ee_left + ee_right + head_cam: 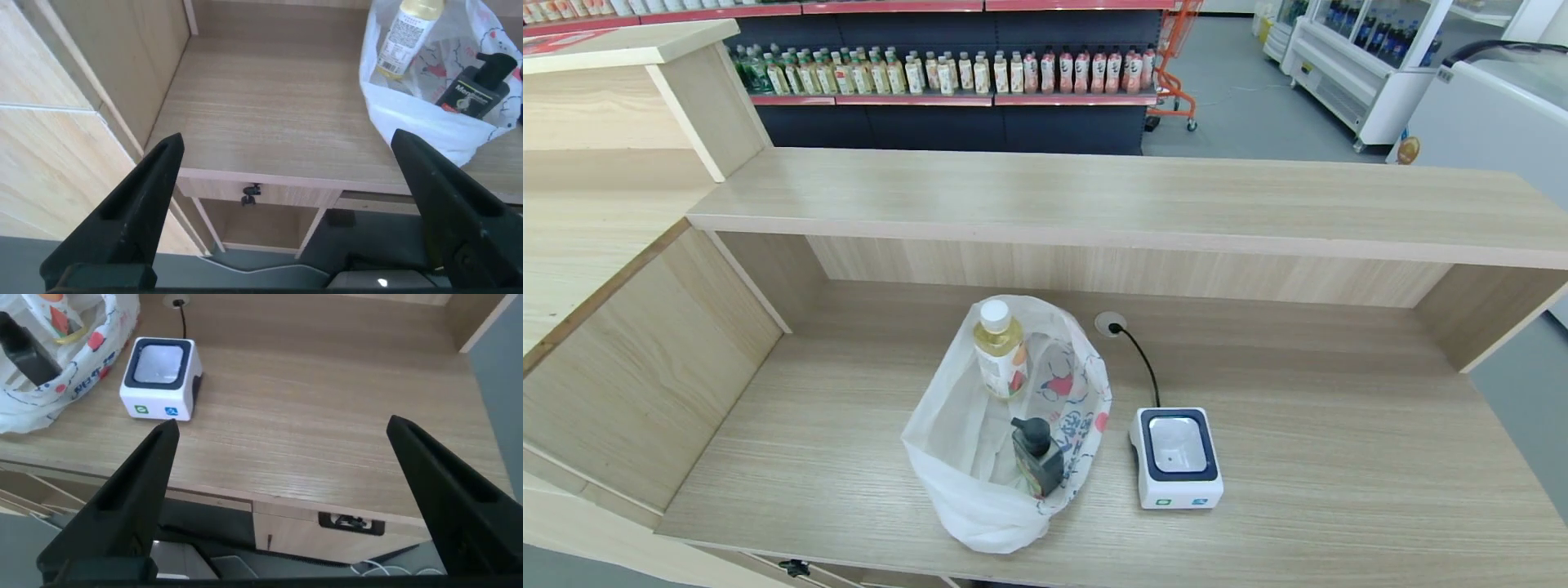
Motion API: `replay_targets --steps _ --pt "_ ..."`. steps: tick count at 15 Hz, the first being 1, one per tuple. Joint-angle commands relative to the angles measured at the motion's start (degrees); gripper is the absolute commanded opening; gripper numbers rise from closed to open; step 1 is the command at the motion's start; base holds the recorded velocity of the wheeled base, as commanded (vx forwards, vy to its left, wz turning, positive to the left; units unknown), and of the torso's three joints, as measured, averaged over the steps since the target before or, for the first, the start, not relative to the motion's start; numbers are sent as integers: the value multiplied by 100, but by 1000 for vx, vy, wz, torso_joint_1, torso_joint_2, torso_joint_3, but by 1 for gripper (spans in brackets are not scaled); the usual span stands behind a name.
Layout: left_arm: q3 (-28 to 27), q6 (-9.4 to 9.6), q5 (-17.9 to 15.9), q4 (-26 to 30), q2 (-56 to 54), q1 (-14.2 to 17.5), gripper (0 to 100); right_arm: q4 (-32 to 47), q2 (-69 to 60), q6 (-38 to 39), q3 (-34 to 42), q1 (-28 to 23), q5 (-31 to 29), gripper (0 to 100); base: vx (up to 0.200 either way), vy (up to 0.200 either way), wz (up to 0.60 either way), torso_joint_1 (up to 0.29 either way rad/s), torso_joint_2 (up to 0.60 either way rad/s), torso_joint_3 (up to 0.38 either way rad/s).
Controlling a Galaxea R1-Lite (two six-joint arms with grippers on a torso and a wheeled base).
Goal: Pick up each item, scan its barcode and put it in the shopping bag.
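My left gripper (286, 139) and right gripper (282, 423) gape wide before the counter (1339, 457); a bottle (1001, 359) and pump bottle (1037, 457) stand in the shopping bag (956, 482) beside the scanner (1176, 457).

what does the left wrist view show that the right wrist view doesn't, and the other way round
Left wrist view, not the right: the counter's side wall. Right wrist view, not the left: the white barcode scanner and its black cable. Both: the shopping bag, the pale drink bottle and the dark pump bottle inside it, and the wooden counter top.
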Motion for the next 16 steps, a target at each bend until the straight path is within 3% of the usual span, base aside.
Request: replay_targets --steps 1,5,16 --pt "0 2 1 -2 -2 -2 100 2 21 -9 0 -1 2 100 0 -200 0 2 2 2" --pt "0 2 -8 -2 -2 -2 100 2 21 -9 0 -1 2 100 0 -200 0 5 1 0" --pt "0 2 -8 -2 -2 -2 100 2 21 -9 0 -1 2 100 0 0 0 0 0 0"
